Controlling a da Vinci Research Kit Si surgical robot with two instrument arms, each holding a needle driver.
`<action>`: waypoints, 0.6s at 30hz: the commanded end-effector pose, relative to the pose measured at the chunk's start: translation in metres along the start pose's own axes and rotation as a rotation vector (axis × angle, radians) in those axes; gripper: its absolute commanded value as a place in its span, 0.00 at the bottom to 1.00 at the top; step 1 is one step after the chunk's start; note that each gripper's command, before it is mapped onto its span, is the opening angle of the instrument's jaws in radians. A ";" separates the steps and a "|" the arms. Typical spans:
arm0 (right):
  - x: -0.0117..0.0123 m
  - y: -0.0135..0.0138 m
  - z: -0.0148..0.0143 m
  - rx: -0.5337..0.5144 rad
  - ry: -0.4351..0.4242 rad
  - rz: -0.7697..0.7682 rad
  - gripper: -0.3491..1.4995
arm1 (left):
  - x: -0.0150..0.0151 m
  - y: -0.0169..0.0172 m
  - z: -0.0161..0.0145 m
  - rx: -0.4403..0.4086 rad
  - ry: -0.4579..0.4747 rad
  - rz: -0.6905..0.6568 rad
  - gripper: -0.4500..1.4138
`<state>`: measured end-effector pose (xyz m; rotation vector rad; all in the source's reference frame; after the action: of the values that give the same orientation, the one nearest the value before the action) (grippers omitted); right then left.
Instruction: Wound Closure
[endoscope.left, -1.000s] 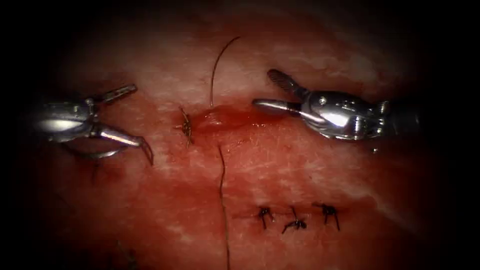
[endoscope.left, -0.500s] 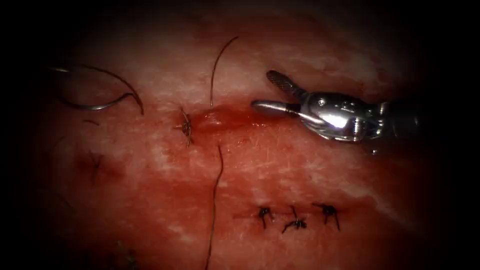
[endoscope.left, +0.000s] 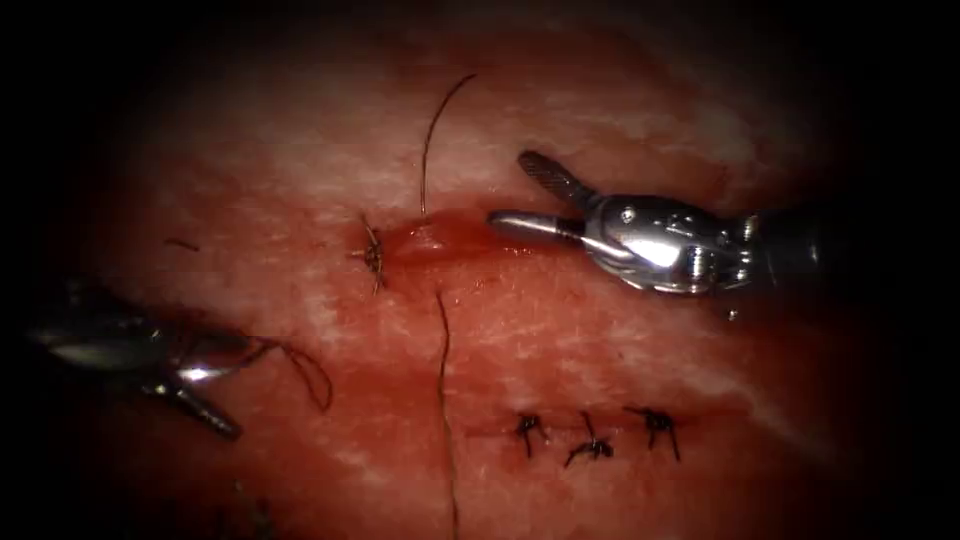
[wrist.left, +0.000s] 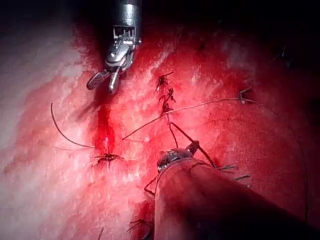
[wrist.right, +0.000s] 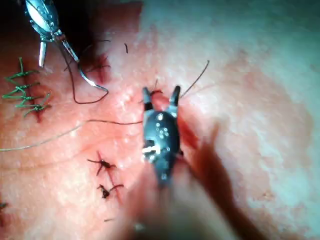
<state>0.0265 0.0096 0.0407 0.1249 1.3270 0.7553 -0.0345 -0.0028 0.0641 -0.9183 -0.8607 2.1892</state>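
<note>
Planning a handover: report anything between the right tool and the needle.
Suture visible. The right tool, jaws open and empty, hovers over the cut; the needle sits by the left tool, with the cut, suture thread and a knot between.

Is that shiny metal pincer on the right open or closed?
Open. The right arm's silver needle driver has its two jaws spread in a V, holding nothing, above the red fluid at the cut.

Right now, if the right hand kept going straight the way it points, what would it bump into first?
Probably the red fluid pooled in the cut just ahead of the open, empty right hand, then the knot. It may pass above them; depth is unclear.
</note>
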 end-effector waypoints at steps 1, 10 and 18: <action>-0.0008 -0.0006 0.0003 0.003 -0.001 0.002 0.95 | -0.0003 0.0008 0.0014 -0.025 -0.007 -0.005 0.51; -0.0011 -0.0008 0.0005 0.006 0.000 0.005 0.95 | 0.0020 0.0022 0.0046 -0.231 0.184 0.040 0.52; -0.0013 -0.0010 0.0006 0.014 -0.002 0.008 0.95 | 0.0059 0.0017 0.0016 -0.248 0.367 -0.059 0.50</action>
<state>0.0269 0.0090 0.0410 0.1384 1.3308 0.7541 -0.0388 0.0015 0.0607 -1.3440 -0.9536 1.7951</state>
